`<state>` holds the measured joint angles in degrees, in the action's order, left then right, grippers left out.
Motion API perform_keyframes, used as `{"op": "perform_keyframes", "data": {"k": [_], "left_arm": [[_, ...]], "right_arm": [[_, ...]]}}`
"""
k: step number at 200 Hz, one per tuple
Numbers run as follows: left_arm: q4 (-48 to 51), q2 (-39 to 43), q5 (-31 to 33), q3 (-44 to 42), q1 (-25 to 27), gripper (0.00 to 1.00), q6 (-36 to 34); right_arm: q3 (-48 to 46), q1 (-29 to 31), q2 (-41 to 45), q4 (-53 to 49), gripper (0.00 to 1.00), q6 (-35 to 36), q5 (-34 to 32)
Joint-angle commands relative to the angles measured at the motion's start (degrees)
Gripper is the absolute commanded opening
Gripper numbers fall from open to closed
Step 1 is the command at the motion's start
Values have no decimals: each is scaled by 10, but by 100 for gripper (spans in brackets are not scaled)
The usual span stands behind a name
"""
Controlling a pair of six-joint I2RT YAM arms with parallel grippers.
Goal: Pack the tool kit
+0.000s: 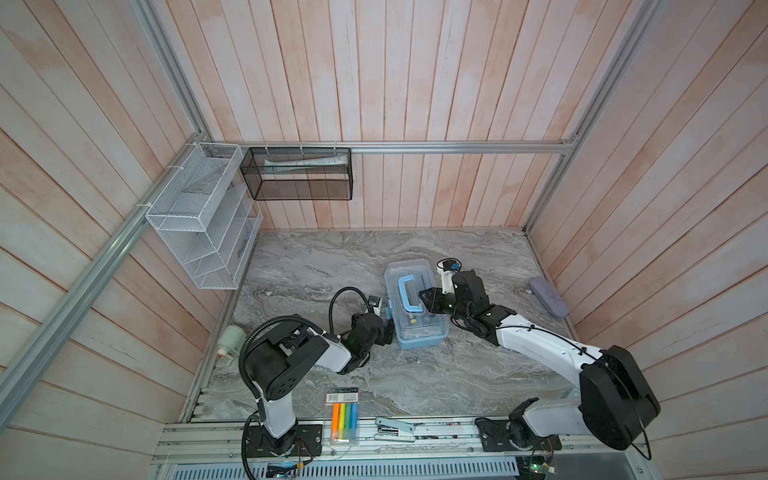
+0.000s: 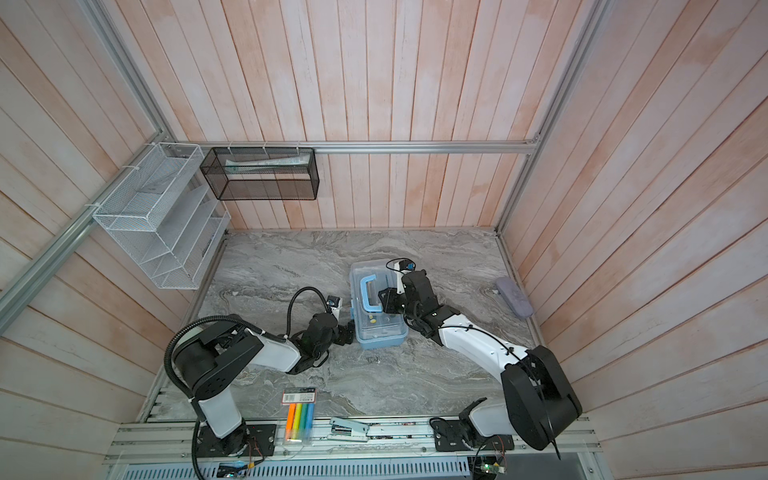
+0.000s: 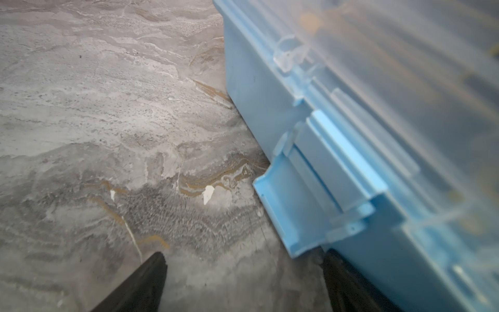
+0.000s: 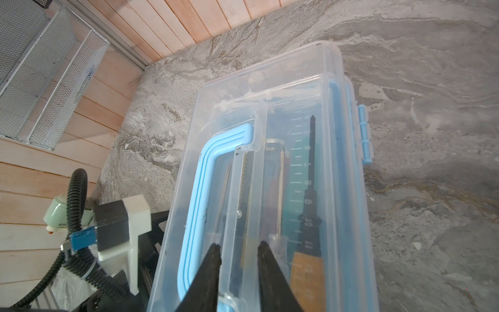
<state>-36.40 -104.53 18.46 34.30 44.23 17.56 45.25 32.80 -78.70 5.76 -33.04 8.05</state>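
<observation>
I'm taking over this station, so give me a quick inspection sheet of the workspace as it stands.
Surface: grey marble tabletop, tool kit in the middle.
Job's things: tool kit, clear lid down, side latch flipped out.
Clutter: marker pack, stapler, lilac case.
Hands: left hand open beside the latch; right hand nearly closed, tips on the lid.
Cables: black conduit looped over the left arm.
Surroundings: plank walls, white mesh rack, black basket.

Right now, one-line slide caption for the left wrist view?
Open left gripper beside the tool kit, one finger under its flipped-out blue latch.
</observation>
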Motion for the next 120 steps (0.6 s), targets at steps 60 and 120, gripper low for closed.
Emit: {"op": "perform_keyframes", "data": {"k": [60,120], "left_arm": [[15,-26,50,22,-6,92,6],[16,6,41,11,-35,92,9]], "right_arm": [[-2,-3,-7,-11,26,-7,18],[3,-3,-13,-12,26,-6,24]]}}
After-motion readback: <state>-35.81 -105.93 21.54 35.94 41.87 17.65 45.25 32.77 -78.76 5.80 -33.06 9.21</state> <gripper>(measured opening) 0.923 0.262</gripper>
